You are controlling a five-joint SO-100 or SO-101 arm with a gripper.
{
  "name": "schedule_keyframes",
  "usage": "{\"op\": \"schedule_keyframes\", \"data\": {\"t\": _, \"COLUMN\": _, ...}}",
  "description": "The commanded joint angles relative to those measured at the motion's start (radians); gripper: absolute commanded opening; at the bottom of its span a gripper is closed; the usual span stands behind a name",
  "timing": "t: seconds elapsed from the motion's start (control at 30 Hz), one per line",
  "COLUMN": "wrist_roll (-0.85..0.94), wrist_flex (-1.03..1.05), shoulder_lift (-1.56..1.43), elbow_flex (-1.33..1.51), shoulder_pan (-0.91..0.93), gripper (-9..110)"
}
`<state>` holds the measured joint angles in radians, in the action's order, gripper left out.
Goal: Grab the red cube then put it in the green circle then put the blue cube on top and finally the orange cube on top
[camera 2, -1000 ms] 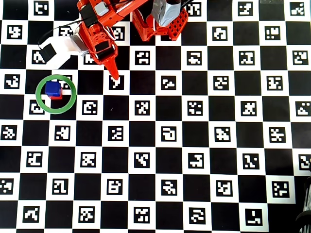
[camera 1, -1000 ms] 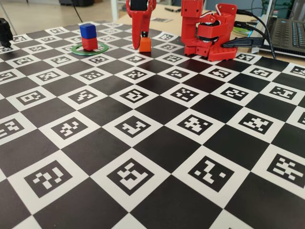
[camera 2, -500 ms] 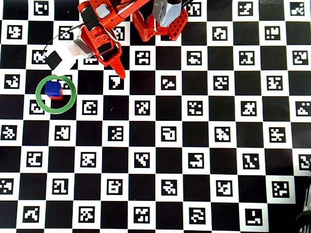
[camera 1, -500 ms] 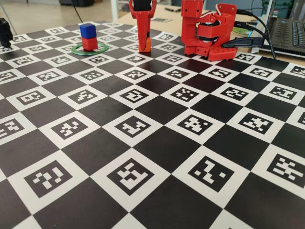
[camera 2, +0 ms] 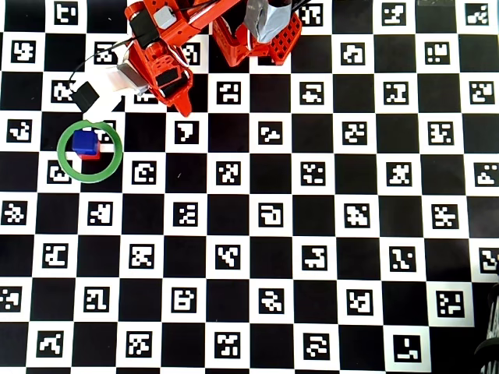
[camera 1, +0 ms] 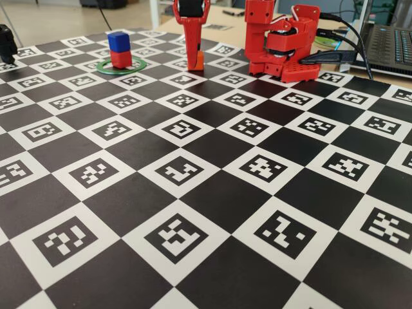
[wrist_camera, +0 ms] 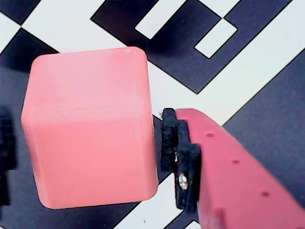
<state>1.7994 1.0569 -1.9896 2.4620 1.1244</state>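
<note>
Currently my end effector (wrist_camera: 90, 157) is open around the orange cube (wrist_camera: 90, 126): matte, rounded edges, faintly ridged faces. Blue cube (camera 1: 118, 40) sits stacked atop red cube (camera 1: 120, 58).

The robot is a small arm (camera 1: 283, 40) of bright red, ridged 3D-printed plastic, built from blocky segments on a perforated red base (camera 1: 293, 69), with grey servo housings (camera 2: 267, 17) showing from above. Thin black cables (camera 1: 344, 32) run from its body. Its red two-finger gripper (camera 1: 192, 61) tapers to a point; one finger (wrist_camera: 238, 176) carries small round holes, a black pad and a silver screw.
</note>
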Motion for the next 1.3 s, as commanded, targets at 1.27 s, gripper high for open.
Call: {"op": "schedule_keyframes", "data": {"t": 1.27, "wrist_roll": -0.589, "wrist_flex": 0.749, "shoulder_lift": 0.606, "elbow_flex": -1.502, "shoulder_pan": -0.037, "gripper": 13}}
